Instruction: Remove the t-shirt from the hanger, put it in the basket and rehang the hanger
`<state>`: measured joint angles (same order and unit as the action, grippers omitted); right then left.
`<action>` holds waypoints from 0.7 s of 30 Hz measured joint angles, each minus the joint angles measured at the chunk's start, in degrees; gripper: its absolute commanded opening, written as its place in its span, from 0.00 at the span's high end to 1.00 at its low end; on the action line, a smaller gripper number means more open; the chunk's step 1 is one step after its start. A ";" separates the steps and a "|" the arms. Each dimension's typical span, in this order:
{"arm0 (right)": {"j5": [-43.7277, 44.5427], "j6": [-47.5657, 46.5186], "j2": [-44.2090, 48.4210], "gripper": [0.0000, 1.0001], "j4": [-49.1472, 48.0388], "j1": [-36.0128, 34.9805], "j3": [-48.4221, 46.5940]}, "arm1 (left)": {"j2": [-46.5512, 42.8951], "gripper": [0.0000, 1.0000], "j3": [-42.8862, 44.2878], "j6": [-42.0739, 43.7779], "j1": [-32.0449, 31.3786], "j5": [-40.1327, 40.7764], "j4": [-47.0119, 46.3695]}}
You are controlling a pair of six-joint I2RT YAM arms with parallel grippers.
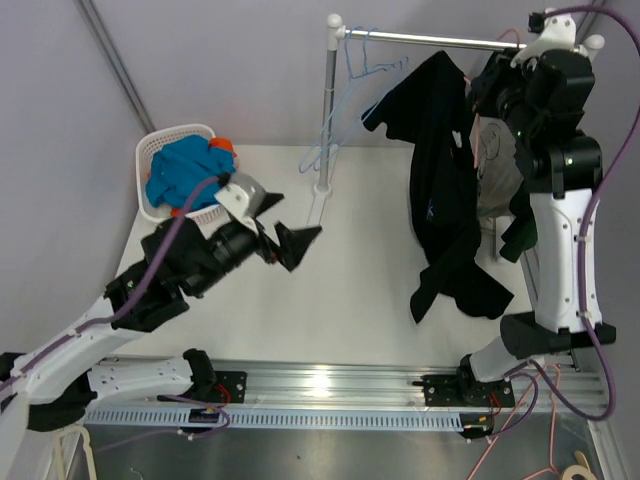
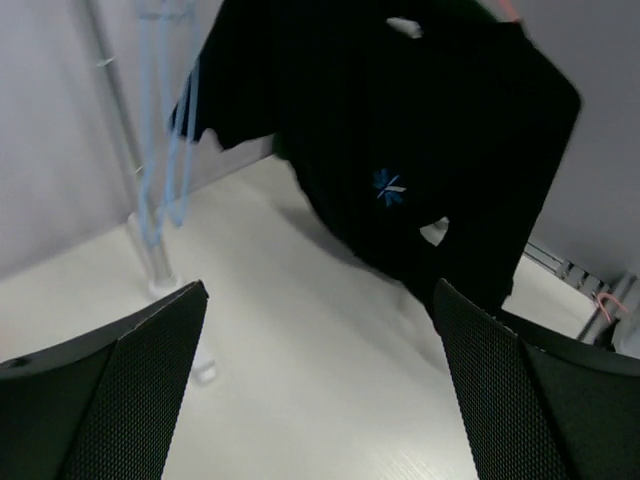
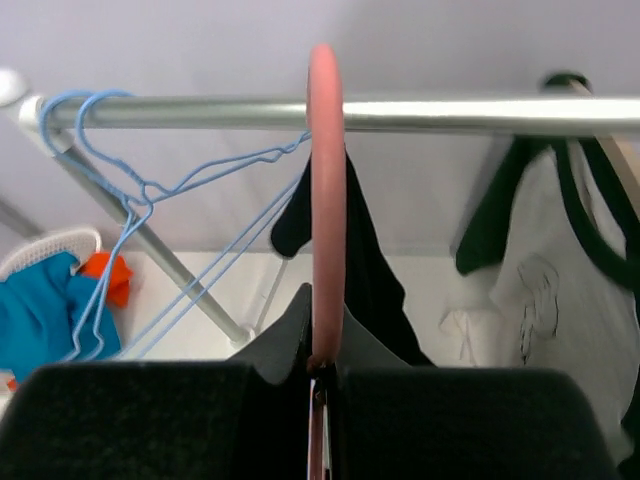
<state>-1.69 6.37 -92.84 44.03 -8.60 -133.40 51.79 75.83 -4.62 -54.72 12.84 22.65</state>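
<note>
Clamps the pink hanger (image 3: 322, 200) with the right gripper (image 3: 322, 385), black t-shirt (image 1: 445, 190) dangling. Holds the left gripper (image 2: 320, 300) wide open, empty, over the table (image 1: 360, 295).

1. Left gripper (image 2: 320, 287): black wedge fingers (image 2: 140, 390), mesh-textured inner faces.
2. Left arm (image 1: 90, 328): white shells, black joints; purple cable (image 1: 168, 245) running back from that gripper.
3. Right arm (image 1: 555, 250): same white-and-black build; purple cable (image 1: 592, 230) looping behind the right gripper (image 3: 320, 372).

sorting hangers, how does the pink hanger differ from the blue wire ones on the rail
The thick pink hanger is single and gripped by the right pincer; the thin blue wire hangers are several, bare and untouched. Both hook over the silver metal rail.
</note>
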 measured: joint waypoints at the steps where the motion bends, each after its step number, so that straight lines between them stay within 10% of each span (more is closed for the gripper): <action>1: 2.95 2.08 2.27 1.00 -0.20 -0.55 2.82 | 0.00 0.00 -1.14 1.64 -3.43 1.14 -1.51; 9: 23.30 29.44 19.19 1.00 2.58 -3.58 29.64 | 4.44 0.01 -20.87 16.17 -29.40 10.93 -27.65; 21: 32.72 49.42 25.33 1.00 9.92 -6.73 35.34 | 25.62 0.01 -26.67 24.65 -36.24 14.49 -60.30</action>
<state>31.03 55.79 -67.51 53.95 -15.33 -98.06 77.41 49.17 20.03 -90.96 27.33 -37.65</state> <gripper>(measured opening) 0.036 0.994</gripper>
